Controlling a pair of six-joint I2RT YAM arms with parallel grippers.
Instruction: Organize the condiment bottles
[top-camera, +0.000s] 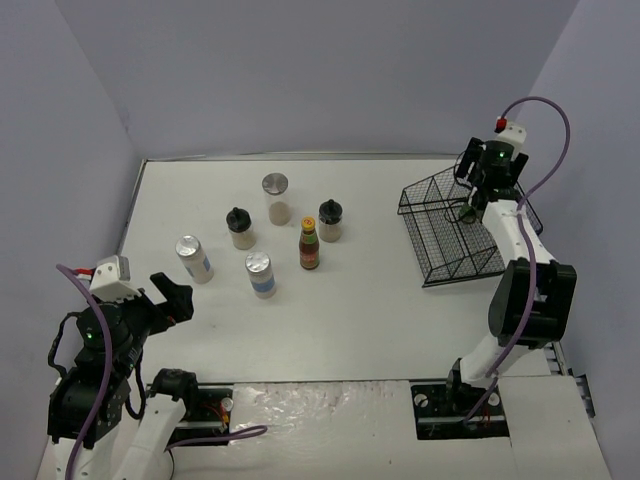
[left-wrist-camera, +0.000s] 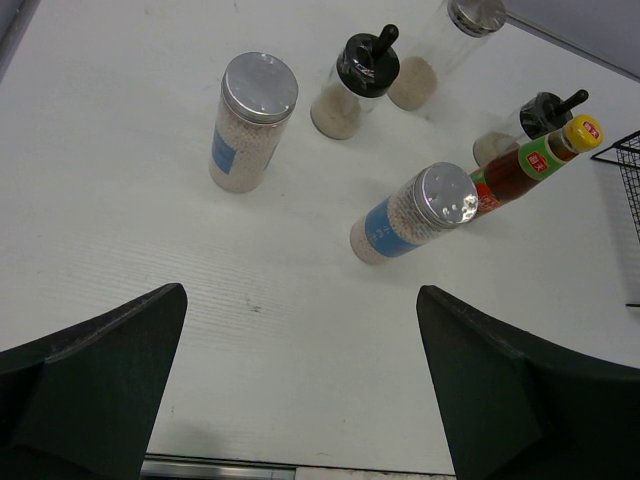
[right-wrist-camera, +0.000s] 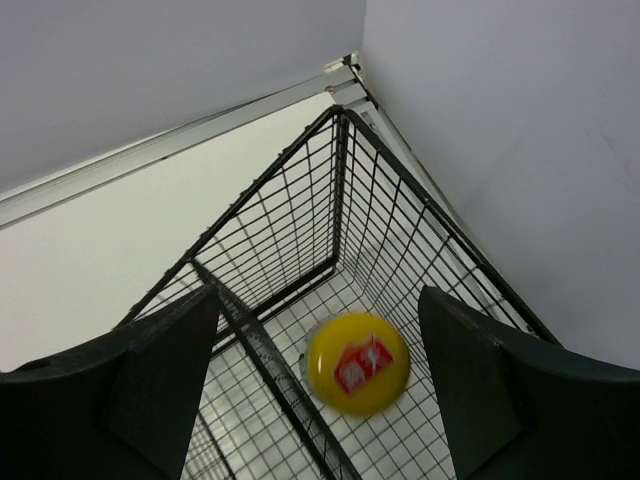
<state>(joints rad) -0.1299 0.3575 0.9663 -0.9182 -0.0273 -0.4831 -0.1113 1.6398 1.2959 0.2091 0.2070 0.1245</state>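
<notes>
1. Top external view: six condiment bottles stand upright in a loose cluster left of centre on the white table (top-camera: 350, 330).
2. The back shaker (top-camera: 276, 198), with a silver lid, is at the top of the cluster. Below it, the left black-lidded jar (top-camera: 240, 228) and the right black-lidded jar (top-camera: 330, 221) sit on either side.
3. The table sauce bottle (top-camera: 309, 243), dark with a yellow cap, stands just beside the right jar, to its lower left.
4. The left shaker (top-camera: 194, 258) and the front shaker (top-camera: 260, 274) form the lower edge of the cluster, apart from each other.
5. The black wire basket (top-camera: 440, 250) sits at the right of the frame, well apart from the cluster.
6. The right gripper (top-camera: 482, 168) is above the upper part of the basket.
7. In the right wrist view, the basket sauce bottle (right-wrist-camera: 357, 363) shows its yellow cap from above. The cap looks slightly blurred and sits near a corner of the basket floor.
8. The right gripper's fingers (right-wrist-camera: 110, 400) stand spread on either side of that cap, with a gap on each side, gripping nothing.
9. The left gripper (top-camera: 172, 295) hangs at the lower left of the frame, near the left shaker.
10. In the left wrist view its jaws are wide apart and empty, over bare table below the cluster.
</notes>
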